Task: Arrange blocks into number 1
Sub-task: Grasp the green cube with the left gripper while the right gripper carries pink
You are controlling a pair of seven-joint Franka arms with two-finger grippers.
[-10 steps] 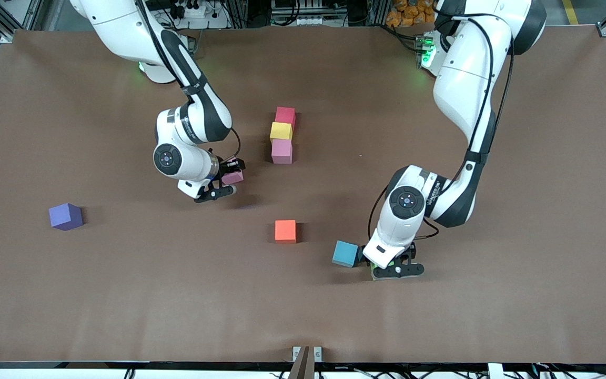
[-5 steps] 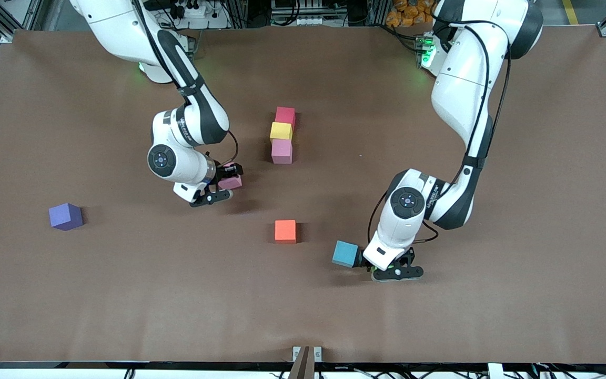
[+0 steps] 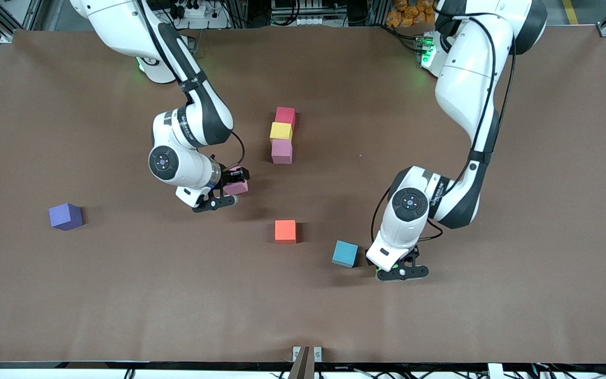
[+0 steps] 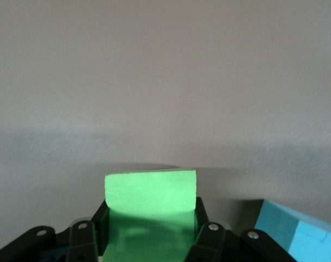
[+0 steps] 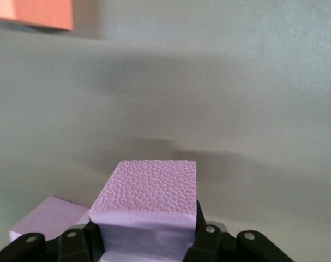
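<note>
On the brown surface (image 3: 71,295) a purple block (image 3: 65,216) sits by itself toward my right arm's end. My right gripper (image 3: 228,188) pinches a pink block (image 3: 236,185), and its fingers (image 5: 206,243) press on both sides of it. It hangs over the surface near the middle, between the purple block and the short row.

That row has three blocks that touch in a line. The dark red block (image 3: 285,115) is farthest from the front camera. The yellow block (image 3: 281,130) comes next, then another pink block (image 3: 281,151) nearest the camera. An orange block (image 3: 285,230) sits apart from the row, nearer to the camera.

A light blue block (image 3: 345,253) sits just beside my left gripper (image 3: 396,269), toward my right arm's end. My left gripper is low over the surface and pinches a green block (image 4: 150,207) between its fingers (image 4: 202,240).
</note>
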